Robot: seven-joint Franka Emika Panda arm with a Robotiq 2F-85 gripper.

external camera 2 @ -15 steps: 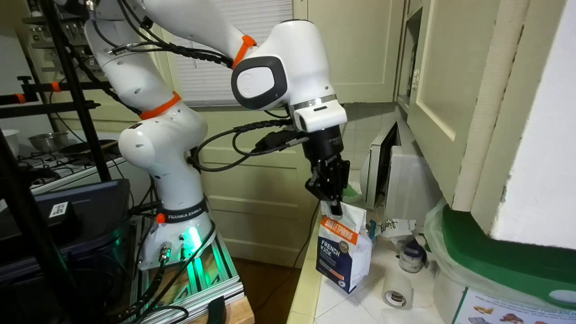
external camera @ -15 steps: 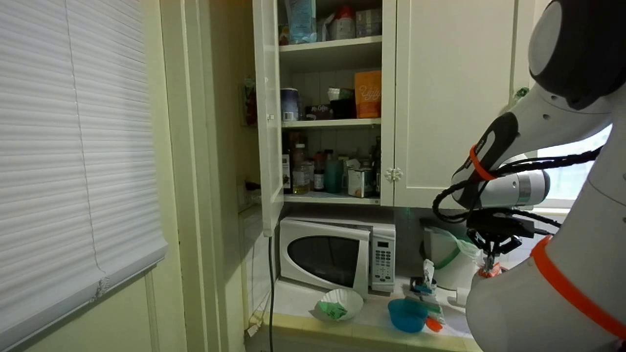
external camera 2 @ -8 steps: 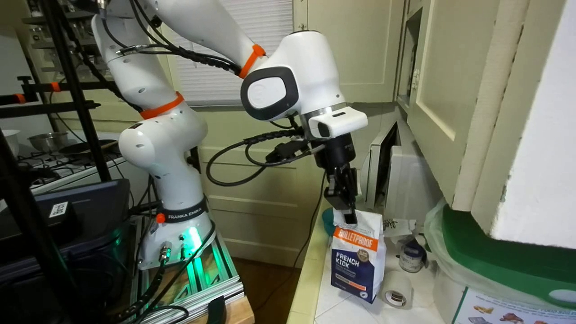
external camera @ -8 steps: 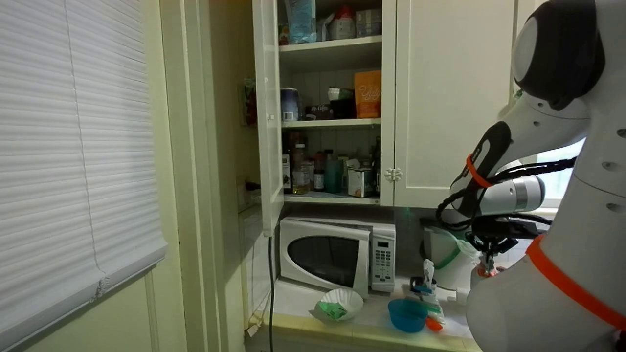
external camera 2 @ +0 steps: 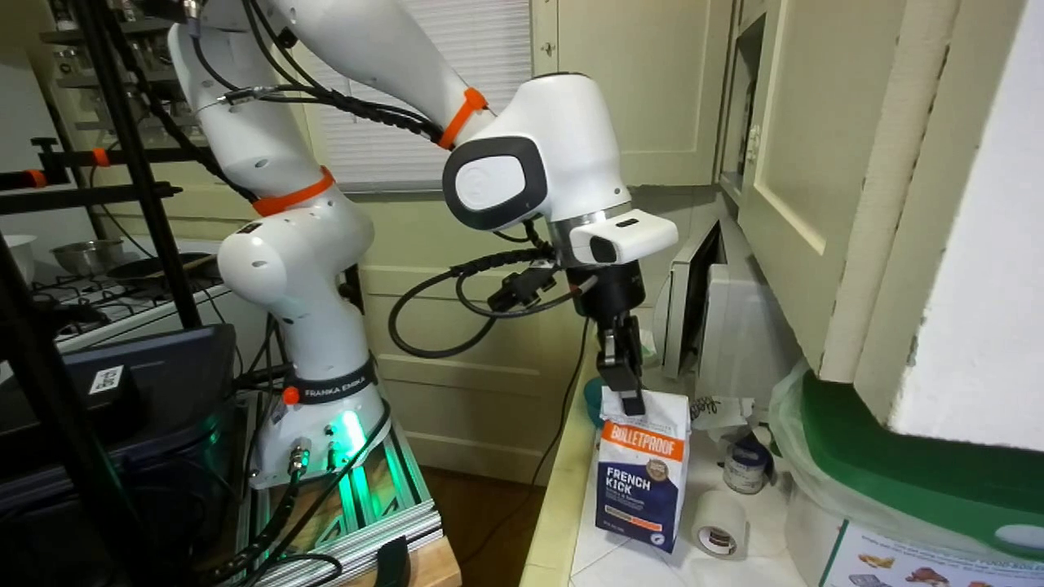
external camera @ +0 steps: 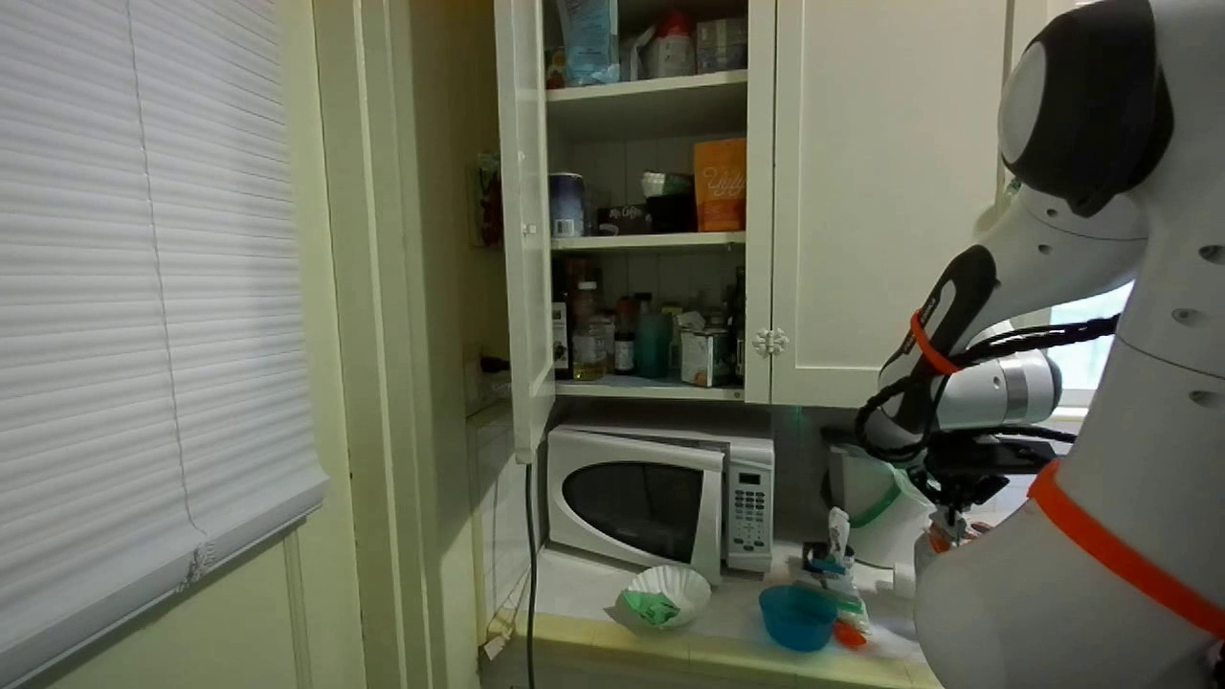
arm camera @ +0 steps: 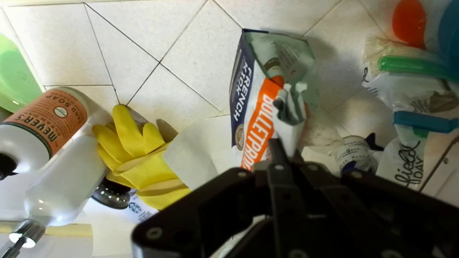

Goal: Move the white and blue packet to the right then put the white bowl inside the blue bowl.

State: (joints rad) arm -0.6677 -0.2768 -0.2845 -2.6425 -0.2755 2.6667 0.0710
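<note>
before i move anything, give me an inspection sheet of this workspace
Surface: white tiled counter
White and blue packet: nearly upright; counter contact unclear
White bowl: on the counter, green item inside
Blue bowl: on the counter, apart from the white bowl
Clutter: yellow glove, soap bottle, orange item beside the blue bowl
Gripper: shut on the packet's top
Cables: black cable looping off the arm; dark cord hanging near the microwave
Surroundings: microwave door ajar, upper cabinet door open

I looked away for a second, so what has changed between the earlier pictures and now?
In an exterior view, the white and blue packet has shifted right and lower in the picture, with the gripper. Nothing was newly grasped or let go: the gripper stays shut on the packet's top. The white bowl and blue bowl stayed put.
</note>
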